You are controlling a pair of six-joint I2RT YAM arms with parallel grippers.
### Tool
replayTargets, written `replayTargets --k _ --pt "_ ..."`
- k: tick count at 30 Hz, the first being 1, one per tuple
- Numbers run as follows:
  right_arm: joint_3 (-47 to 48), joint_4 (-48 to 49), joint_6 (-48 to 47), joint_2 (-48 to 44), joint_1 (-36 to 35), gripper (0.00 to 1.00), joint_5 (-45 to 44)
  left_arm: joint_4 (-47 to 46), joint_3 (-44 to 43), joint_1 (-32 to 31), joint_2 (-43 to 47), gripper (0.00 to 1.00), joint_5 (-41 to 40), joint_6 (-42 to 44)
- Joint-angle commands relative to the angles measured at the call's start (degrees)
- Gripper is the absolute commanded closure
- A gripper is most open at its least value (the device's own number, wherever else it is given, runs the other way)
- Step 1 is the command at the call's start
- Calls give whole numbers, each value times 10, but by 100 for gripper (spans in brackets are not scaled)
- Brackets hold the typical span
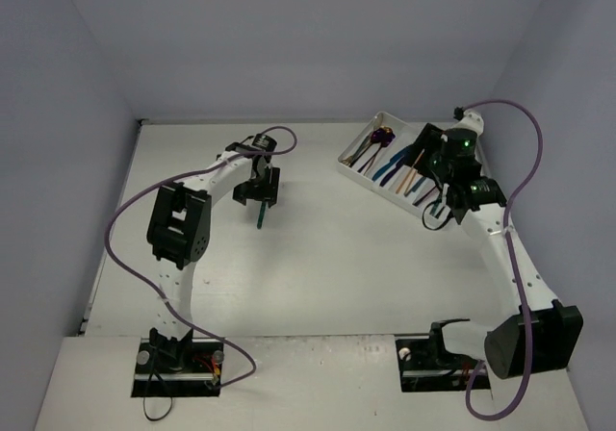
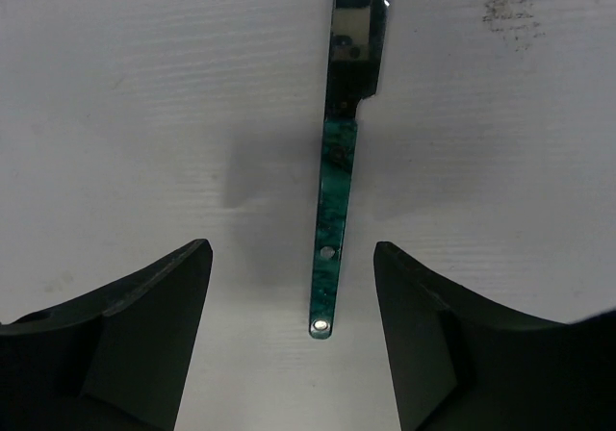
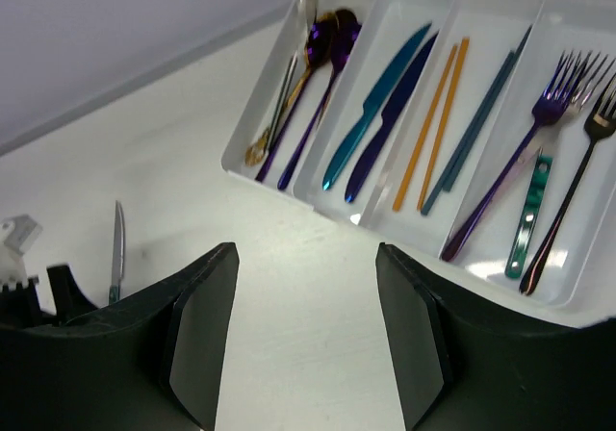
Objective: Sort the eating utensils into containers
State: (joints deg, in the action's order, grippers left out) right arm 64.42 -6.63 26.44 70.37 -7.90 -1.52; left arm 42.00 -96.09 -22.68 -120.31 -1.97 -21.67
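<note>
The knife (image 2: 337, 190) is slim, with a green marbled handle set with two small silver rivets. Its dark, glossy blade shows serrations along one edge. It lies flat on the white table (image 1: 337, 258), well apart from the white cutlery tray (image 3: 279, 186) and out to the tray's left in the overhead view.

In the left wrist view its long axis runs straight away from the left gripper (image 2: 292, 258). The riveted butt end sits between the fingers and the blade points away from them. From overhead the axis runs roughly near-to-far, not parallel with the tray's slanted compartments.

The left gripper's fingers stand wide apart on either side of the handle, touching nothing. The right gripper (image 3: 306, 258) hovers near the tray's rim, its jaws parted and empty.
</note>
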Motion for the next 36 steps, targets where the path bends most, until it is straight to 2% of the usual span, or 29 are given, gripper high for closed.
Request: replayTargets --k 1,9,19,22,24,29,32,36 --pt "-44 -4 16 -43 -1 43 32 2 -59 6 -12 39 20 5" --pt "-65 -21 19 -79 -1 43 39 2 -78 7 -48 51 18 1" --pt "-73 -28 20 -96 0 43 49 4 -83 11 -87 100 20 -13" --pt "-67 -28 18 -93 -1 43 73 3 -92 11 -70 100 49 -20" --pt "-59 -27 11 -83 -1 42 120 2 -97 11 -37 100 64 -33" --pt "-33 -27 1 -52 -17 31 219 -37 -92 2 59 100 120 -105" --pt "-13 -25 -7 -41 -65 24 229 -93 -74 -9 129 100 157 -158" --pt "21 -24 -20 -17 -136 23 211 -145 -46 -38 203 100 177 -215"
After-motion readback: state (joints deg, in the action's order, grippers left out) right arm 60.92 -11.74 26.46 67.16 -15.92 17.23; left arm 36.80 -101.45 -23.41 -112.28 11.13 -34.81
